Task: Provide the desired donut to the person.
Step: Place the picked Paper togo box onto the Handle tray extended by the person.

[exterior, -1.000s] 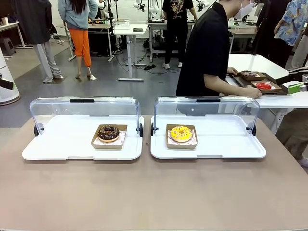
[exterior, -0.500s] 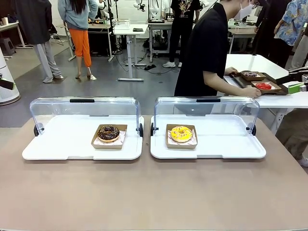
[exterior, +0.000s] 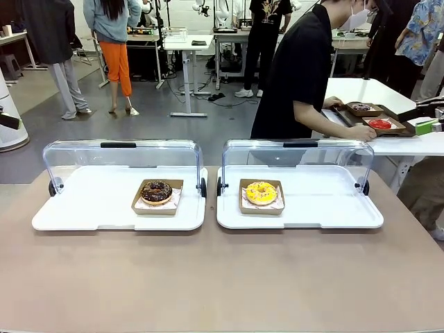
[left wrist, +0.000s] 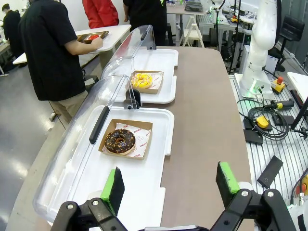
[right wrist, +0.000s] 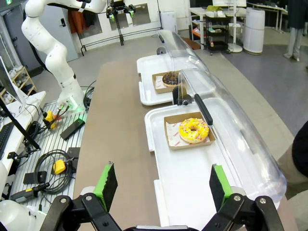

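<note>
Donuts both on the table: chocolate donut (left wrist: 120,140) in its cardboard tray on the left white tray (left wrist: 149,185), just ahead of the left gripper (left wrist: 171,185), jaws apart. Yellow donut (right wrist: 194,130) likewise ahead of the right gripper (right wrist: 163,185), jaws apart. Person (exterior: 298,73) turned toward a side table (exterior: 416,144), hand (exterior: 364,132) there.

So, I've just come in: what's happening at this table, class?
Nothing is being handled at this table yet. A chocolate donut and a yellow donut sit in cardboard trays, each on a white serving tray with its clear lid rolled back. The left gripper and right gripper hover open, each off to the outer side of its own tray. The person is turned away, hand at donuts on a side table.
</note>
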Tool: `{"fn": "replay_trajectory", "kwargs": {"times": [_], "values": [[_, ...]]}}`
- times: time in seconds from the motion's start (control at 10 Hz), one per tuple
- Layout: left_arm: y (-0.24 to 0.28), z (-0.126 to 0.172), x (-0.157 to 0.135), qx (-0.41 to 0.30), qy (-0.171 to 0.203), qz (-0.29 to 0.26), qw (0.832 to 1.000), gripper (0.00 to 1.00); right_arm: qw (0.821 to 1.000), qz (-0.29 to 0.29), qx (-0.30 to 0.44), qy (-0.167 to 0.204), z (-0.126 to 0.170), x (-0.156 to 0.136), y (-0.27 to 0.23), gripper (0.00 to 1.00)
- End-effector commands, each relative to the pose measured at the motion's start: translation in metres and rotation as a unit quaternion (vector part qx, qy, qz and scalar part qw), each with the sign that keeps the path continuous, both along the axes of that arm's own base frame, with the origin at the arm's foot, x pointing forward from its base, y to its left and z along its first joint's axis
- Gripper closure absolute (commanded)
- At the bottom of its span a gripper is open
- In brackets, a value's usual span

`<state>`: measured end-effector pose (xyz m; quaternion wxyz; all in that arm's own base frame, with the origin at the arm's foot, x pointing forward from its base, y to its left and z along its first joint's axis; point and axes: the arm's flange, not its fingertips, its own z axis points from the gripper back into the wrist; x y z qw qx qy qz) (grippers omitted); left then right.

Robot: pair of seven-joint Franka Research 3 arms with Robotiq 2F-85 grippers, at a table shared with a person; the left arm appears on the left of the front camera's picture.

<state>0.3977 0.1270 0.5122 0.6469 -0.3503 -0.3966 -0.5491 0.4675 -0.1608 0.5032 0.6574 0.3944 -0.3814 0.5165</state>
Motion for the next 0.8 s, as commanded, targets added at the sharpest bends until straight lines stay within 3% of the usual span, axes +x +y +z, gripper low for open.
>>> {"fn": "replay_trajectory", "kwargs": {"times": [0.0,0.7], "values": [[-0.0005,0.0013,0.0003,-0.004,-0.001,-0.003,1.0,0.0,1.0,0.0,0.001,-0.001,0.0011,-0.0006,0.0008,0.0],[-0.0005,0.0013,0.0003,-0.004,-0.001,-0.003,1.0,0.0,1.0,0.0,0.001,-0.001,0.0011,-0.0006,0.0008,0.0]]}}
